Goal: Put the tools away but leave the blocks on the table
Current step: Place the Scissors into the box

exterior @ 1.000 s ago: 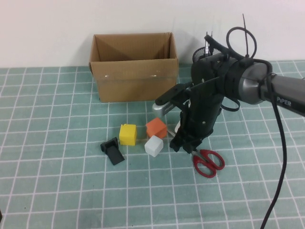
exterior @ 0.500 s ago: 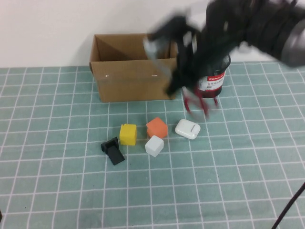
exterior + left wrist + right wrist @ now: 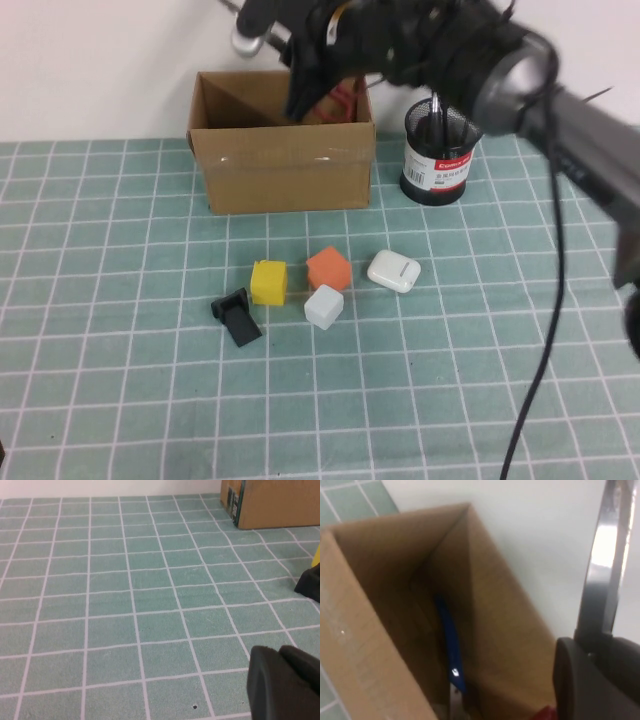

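While the right gripper (image 3: 318, 85) grips the red-handled scissors (image 3: 343, 100) over the cardboard box (image 3: 283, 170), the blocks (image 3: 305, 285) sit on the table before it. Left gripper (image 3: 285, 680): can't tell. Drop's left, I reckon.

Your right claw (image 3: 318, 78) is raised high, arm stretched forward; your left claw (image 3: 282, 682) sits low, parked.

A cardboard box (image 3: 282, 150), open at the top, stands at the far side by a white wall (image 3: 90, 60). Inside it lies a blue object (image 3: 451, 650). To the right of the box stands a black mesh pen cup (image 3: 438, 160) with a red and white label. A white earbud case (image 3: 393, 271) lies nearer. A small black clip (image 3: 237, 317) lies left of it.
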You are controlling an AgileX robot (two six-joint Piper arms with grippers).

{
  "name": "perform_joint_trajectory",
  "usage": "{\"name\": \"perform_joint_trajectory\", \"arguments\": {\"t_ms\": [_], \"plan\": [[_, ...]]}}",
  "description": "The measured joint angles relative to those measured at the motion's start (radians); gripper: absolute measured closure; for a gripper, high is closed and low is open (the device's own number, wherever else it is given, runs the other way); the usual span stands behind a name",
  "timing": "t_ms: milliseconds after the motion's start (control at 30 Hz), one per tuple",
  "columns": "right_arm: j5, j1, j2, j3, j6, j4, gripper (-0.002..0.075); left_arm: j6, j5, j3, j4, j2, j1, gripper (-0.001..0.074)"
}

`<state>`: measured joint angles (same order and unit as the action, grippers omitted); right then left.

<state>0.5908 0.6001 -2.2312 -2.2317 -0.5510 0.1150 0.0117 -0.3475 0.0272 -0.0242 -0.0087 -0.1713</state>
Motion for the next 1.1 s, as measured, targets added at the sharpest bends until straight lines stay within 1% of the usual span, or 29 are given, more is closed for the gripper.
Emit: {"name": "perform_joint_trajectory", "arguments": {"t_ms": [200,533,1100], "plan": [[-0.015,0.000,-0.055,-0.002,-0.030,-0.020,0.0668,0.000,0.000,0.000,0.000,0.000,0.000,0.0738],[-0.035,0.002,-0.057,-0.010,-0.032,-0.043,0.0667,0.000,0.000,0.000,0.000,0.000,0.000,0.0738],[-0.023,0.002,-0.057,-0.010,-0.032,-0.031,0.0667,0.000,0.000,0.000,0.000,0.000,0.000,0.0738]]}}
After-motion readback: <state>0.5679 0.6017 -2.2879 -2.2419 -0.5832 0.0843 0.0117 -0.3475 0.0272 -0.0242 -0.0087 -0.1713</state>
